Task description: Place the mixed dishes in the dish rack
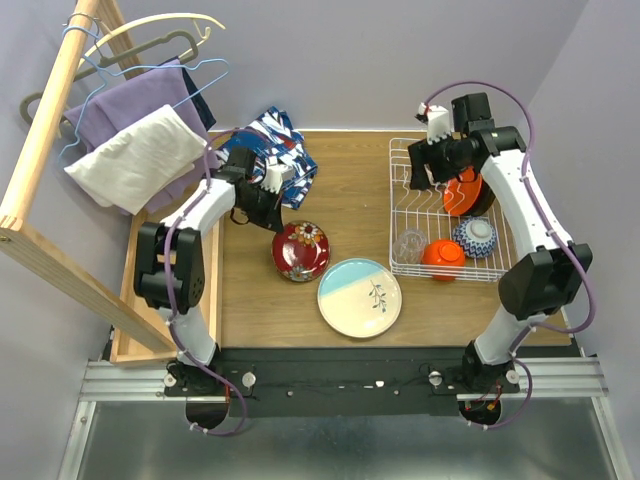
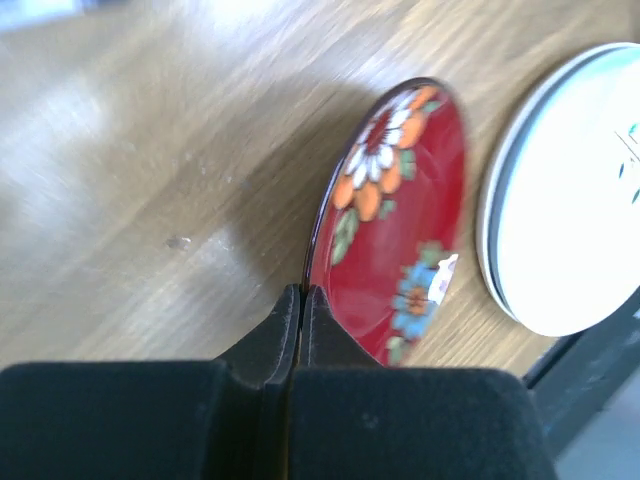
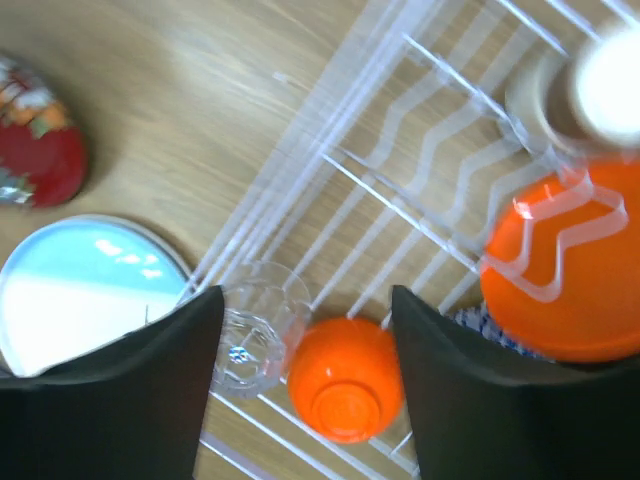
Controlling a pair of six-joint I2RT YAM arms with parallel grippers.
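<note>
My left gripper (image 1: 277, 228) is shut on the rim of the dark red flowered plate (image 1: 301, 250), which is held tilted in the air above the table. In the left wrist view the jaws (image 2: 302, 292) pinch that rim, with the plate (image 2: 400, 220) beyond them. The pale blue-cream plate (image 1: 359, 297) lies flat beside it. The white wire dish rack (image 1: 402, 200) holds a clear glass (image 1: 408, 245), an upturned orange-red bowl (image 1: 442, 258), a blue-patterned bowl (image 1: 475, 237) and an upright orange dish (image 1: 465, 192). My right gripper (image 1: 420, 180) hangs open and empty above the rack, over the glass (image 3: 255, 330) and the bowl (image 3: 345, 385).
A blue-red-white cloth (image 1: 280, 150) lies at the table's back. Hangers (image 1: 150, 50), a purple garment (image 1: 135, 105) and a white garment (image 1: 130, 160) hang on a wooden rail (image 1: 40, 150) at the left. A blurred pale round object (image 3: 600, 80) sits at the rack's far end.
</note>
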